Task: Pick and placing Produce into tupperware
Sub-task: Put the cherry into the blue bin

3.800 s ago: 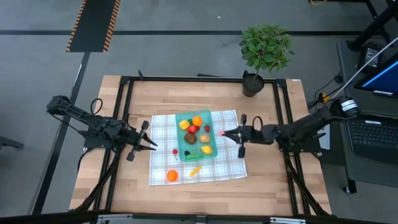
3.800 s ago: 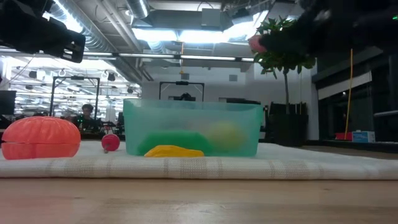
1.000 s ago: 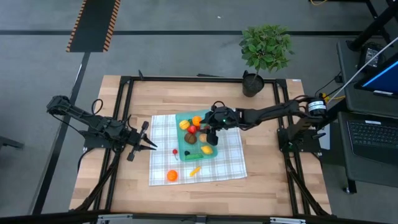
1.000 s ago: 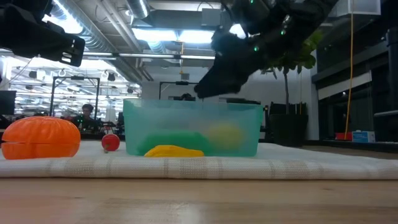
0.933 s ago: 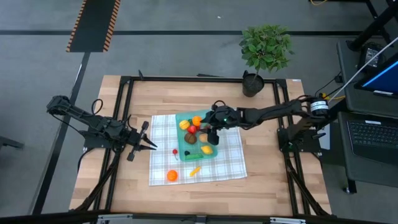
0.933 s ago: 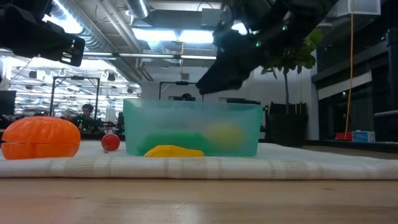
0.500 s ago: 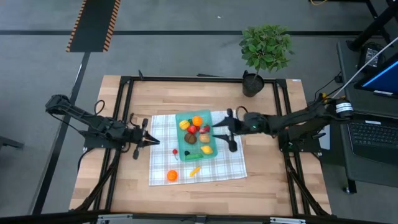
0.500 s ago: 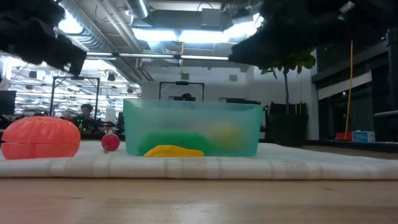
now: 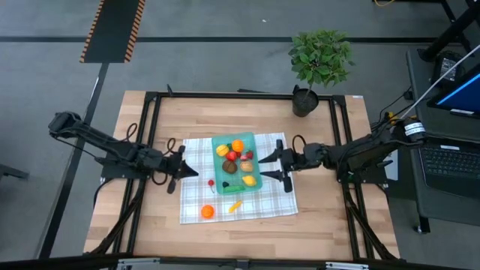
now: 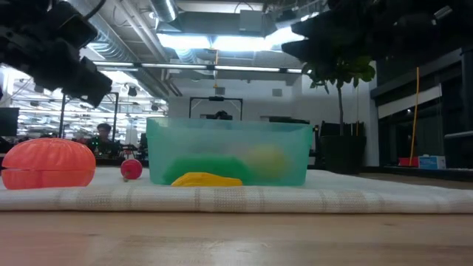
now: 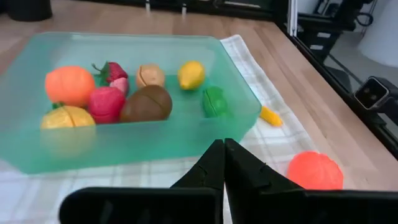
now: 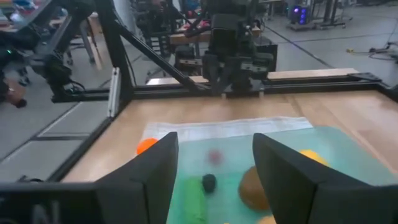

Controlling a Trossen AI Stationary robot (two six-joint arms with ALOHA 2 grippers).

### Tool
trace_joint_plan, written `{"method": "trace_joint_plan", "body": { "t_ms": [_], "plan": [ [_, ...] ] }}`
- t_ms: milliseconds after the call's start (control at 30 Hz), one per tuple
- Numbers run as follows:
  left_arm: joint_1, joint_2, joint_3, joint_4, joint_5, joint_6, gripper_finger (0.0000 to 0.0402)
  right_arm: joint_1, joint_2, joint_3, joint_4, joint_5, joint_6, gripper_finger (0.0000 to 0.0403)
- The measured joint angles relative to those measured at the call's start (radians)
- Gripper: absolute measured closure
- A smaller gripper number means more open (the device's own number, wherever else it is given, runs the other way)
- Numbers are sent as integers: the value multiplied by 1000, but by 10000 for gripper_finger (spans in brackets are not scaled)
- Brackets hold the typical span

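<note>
Tupperware (image 9: 237, 163) sits mid-cloth (image 9: 195, 195) on the counter (image 9: 330, 232), several produce pieces (image 9: 230, 166) inside. Three or four more lie on the cloth in front. Left gripper (image 9: 180, 170) left of it, right gripper (image 9: 272, 166) just right. Potted plant (image 9: 321, 60) behind.

Bright overhead lighting; right wrist view blurred.

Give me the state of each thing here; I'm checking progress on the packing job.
tupperware: lidless, holding several produce pieces.
orange fruit: on the cloth, outside the tupperware.
yellow piece: on the cloth, outside.
small red piece: on the cloth, outside.
left gripper: shut, empty.
right gripper: open, empty, beside the tupperware.
</note>
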Motion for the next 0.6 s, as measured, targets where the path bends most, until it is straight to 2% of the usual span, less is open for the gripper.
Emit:
{"method": "trace_joint_plan", "body": {
  "t_ms": [167, 333, 600],
  "plan": [
    [9, 107, 88, 2, 9, 111, 387, 10, 0, 5, 0, 0, 17, 194],
    [8, 211, 157, 4, 66, 225, 373, 10, 0, 5, 0, 0, 21, 194],
    [9, 242, 167, 5, 63, 239, 347, 10, 0, 5, -8, 0, 19, 194]
  ]
}}
